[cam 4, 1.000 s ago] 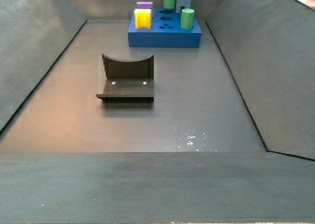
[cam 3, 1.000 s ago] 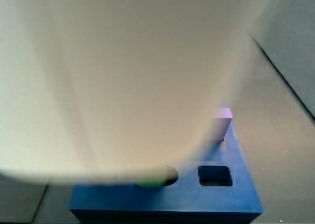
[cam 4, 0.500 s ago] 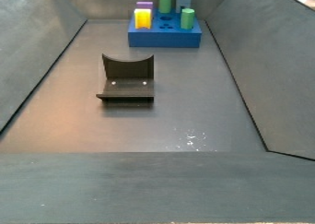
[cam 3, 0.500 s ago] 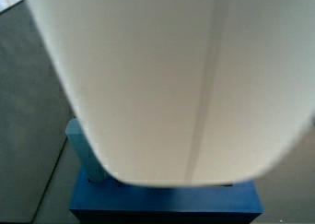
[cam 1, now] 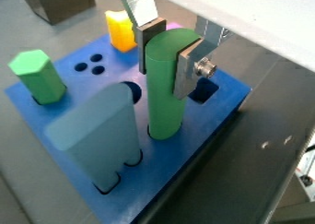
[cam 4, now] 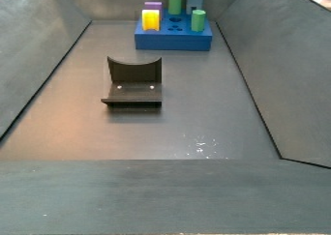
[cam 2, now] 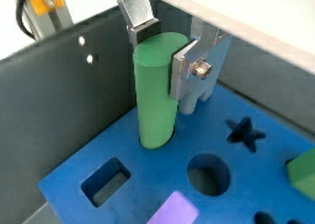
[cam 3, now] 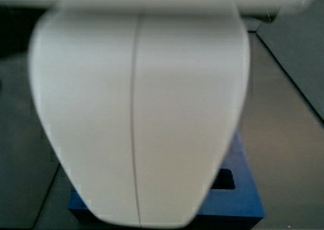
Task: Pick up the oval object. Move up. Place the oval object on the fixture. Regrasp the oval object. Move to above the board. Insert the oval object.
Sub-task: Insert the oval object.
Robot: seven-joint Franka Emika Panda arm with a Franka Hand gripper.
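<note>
Two silver fingers [cam 1: 187, 62] of the gripper [cam 1: 169, 45] clasp the oval object [cam 1: 164, 85] upright over the board [cam 1: 185, 145], its foot now entering a hole, insertion apparently just begun, while the fixture [cam 4: 132, 82] stands empty

a light green hexagonal peg [cam 1: 37, 76] stands upright near one corner of the blue block, with three small round holes [cam 1: 88, 64] just beside it. a yellow peg [cam 1: 120, 30] stands farther along. a pale blue flat-sided block [cam 1: 96, 141] rises close by. in a side view, a purple peg [cam 4: 153, 11] stands beside the yellow one, on the blue block.
</note>
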